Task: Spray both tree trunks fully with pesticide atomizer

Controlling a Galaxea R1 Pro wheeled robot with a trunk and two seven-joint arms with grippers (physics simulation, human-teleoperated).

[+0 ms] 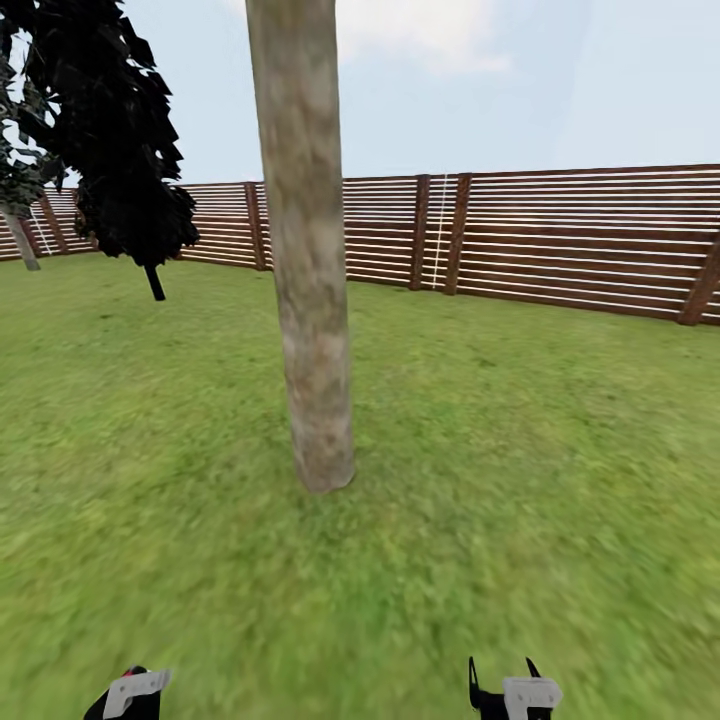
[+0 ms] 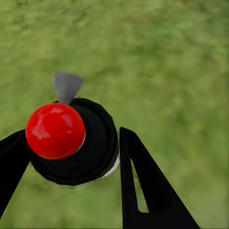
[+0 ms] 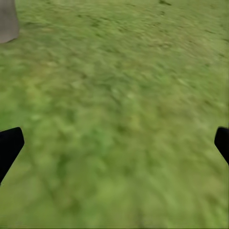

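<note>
Pesticide atomizer [image 2: 71,143] sits between the two black fingers [image 2: 148,186] of your left pincer [image 2: 67,157], which is clamped on its round black body; a glossy red knob [image 2: 55,130] tops it and a small grey nozzle tab [image 2: 67,87] sticks out past the knob over the blurred lawn [image 2: 171,62]. In the head view your left pincer [image 1: 128,695] shows at the lower edge with a speck of that red beside its white bracket, and your right pincer [image 1: 505,685] shows further right, its dark tips pointing up. Through the right wrist camera you see the right pincer's fingertips [image 3: 9,145] spread wide apart at the picture's two sides, with bare grass between them and the foot of a trunk [image 3: 8,21] in a corner. Straight ahead of you in the head view stands a tree trunk [image 1: 305,250], thick, pale and mottled, rising out of the lawn beyond the picture's top. Behind it runs the brown slatted fence [image 1: 560,240], and off to your left stands a narrow tree with black foliage [image 1: 120,130] on a thin dark stem
</note>
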